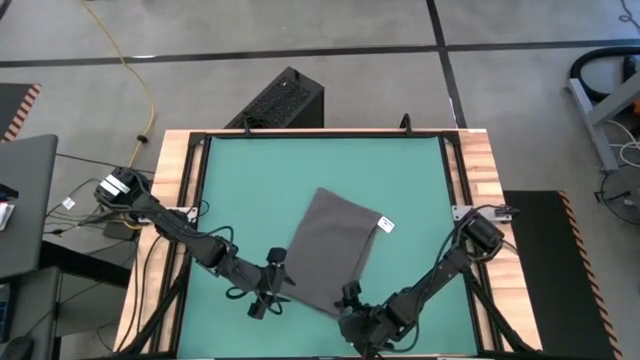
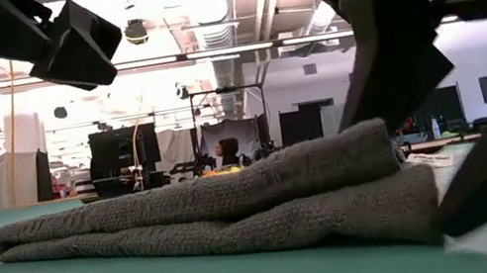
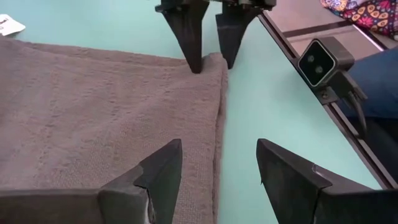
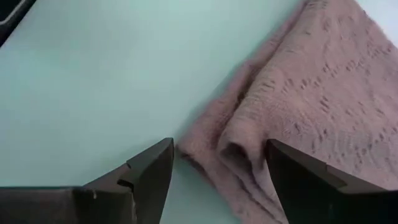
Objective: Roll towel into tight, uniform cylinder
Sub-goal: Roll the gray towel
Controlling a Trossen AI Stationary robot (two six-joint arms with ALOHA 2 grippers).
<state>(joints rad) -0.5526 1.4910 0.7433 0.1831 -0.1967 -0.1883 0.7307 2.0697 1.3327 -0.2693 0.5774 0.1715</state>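
Lying folded and flat on the green mat [image 1: 240,180], the towel [image 1: 330,248] resting a little toward the near side of the mat's middle, turned at a slant, its white tag [image 1: 386,225] sticking out at the far right corner. Showing no roll yet: in the low view, sitting as two or three stacked layers, thicker at one end, with no cylinder formed. Judging the task as barely begun, with only a folding step looking done and the whole rolling left.

Hovering at the towel's near left corner, the left gripper [image 1: 268,290], jaws standing wide apart and holding nothing, one finger over the cloth's edge and the other over bare mat in the left wrist view. Sitting at the towel's near right corner, the right gripper [image 1: 352,303], jaws spread wide too, straddling the folded corner without pinching it in the right wrist view. Seeming poised for a fresh grasp along that near edge to start curling it toward the tag side.

Reading no writing anywhere: tag too small for print to be made out, and no brand showing on towel, mat or arms.
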